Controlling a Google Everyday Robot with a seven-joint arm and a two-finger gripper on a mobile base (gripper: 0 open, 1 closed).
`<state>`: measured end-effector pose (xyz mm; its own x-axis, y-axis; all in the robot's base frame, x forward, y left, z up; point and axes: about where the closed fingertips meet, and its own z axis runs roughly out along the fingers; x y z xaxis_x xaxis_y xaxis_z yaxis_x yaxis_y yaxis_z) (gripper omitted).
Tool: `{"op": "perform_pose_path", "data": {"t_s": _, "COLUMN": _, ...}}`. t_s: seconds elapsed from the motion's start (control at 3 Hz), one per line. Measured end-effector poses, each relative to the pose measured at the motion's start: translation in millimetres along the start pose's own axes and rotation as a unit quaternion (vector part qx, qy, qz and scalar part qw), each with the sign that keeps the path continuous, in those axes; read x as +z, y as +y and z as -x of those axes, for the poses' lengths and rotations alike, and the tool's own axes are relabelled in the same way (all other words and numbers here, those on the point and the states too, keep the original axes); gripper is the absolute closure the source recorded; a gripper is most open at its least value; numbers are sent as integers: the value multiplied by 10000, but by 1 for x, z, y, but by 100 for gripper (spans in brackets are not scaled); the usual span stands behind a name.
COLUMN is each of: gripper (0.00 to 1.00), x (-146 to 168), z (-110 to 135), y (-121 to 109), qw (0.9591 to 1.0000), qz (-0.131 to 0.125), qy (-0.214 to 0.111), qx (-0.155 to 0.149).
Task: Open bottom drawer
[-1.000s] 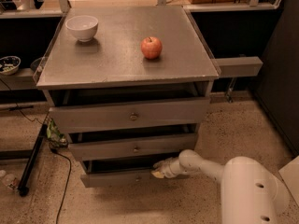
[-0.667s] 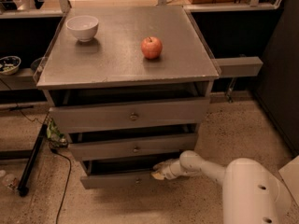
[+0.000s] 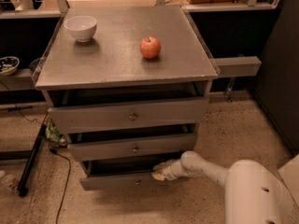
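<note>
The cabinet's surface [image 3: 117, 55] is dull grey, carrying a red apple [image 3: 150, 47] and a white bowl [image 3: 80, 28]. The bottom drawer [image 3: 107, 181] is the same flat grey. The pale cream gripper [image 3: 159, 172] sits at its top edge, on a white arm [image 3: 210, 169]. The floor [image 3: 233, 129] is speckled tan.

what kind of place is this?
Probably an indoor lab or office test area: a grey drawer cabinet carrying a white bowl and an apple, on speckled floor. The tool sits at the top edge of the bottom drawer.

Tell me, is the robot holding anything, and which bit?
It cannot be told. The gripper sits at the top edge of the bottom drawer, right of its middle, but an actual grip is not visible.
</note>
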<state>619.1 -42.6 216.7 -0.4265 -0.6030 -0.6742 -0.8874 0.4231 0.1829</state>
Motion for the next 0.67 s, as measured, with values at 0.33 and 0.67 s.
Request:
{"op": "perform_pose_path", "data": {"t_s": 0.33, "gripper": 100, "x": -1, "z": 1, "y": -1, "qw": 10000, "qz": 0, "qy": 0, "qx": 0}}
{"op": "perform_pose_path", "data": {"t_s": 0.67, "gripper": 100, "x": -5, "z": 0, "y": -2, "qw": 10000, "qz": 43, "qy": -55, "qx": 35}}
